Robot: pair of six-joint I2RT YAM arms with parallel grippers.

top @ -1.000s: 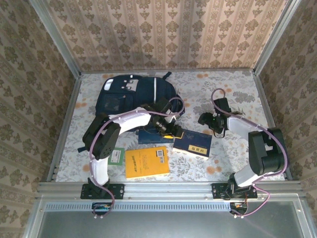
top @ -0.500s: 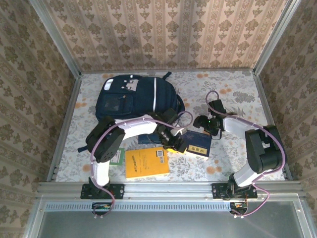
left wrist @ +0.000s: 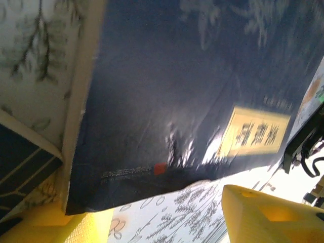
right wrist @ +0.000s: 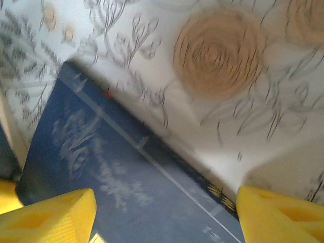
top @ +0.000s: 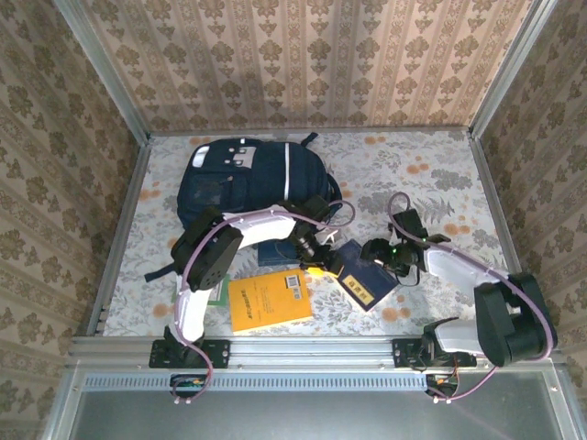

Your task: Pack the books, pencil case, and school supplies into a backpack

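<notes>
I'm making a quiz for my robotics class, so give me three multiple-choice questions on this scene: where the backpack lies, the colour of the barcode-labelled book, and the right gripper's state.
1. Where does the backpack lie?
A. On the far left part of the table
B. At the near right corner
C. On top of the right arm

2. What colour is the book with the white barcode label?
A. Purple
B. Orange-yellow
C. Red

3. What state is the right gripper in?
A. Open, above the navy book
B. Shut on a strap
C. Shut on a pencil

Answers: 1 A, the top view shows it far from the arm bases, on the left. 2 B, its cover is orange-yellow. 3 A, the right wrist view shows the jaws wide apart over the navy cover.
</notes>
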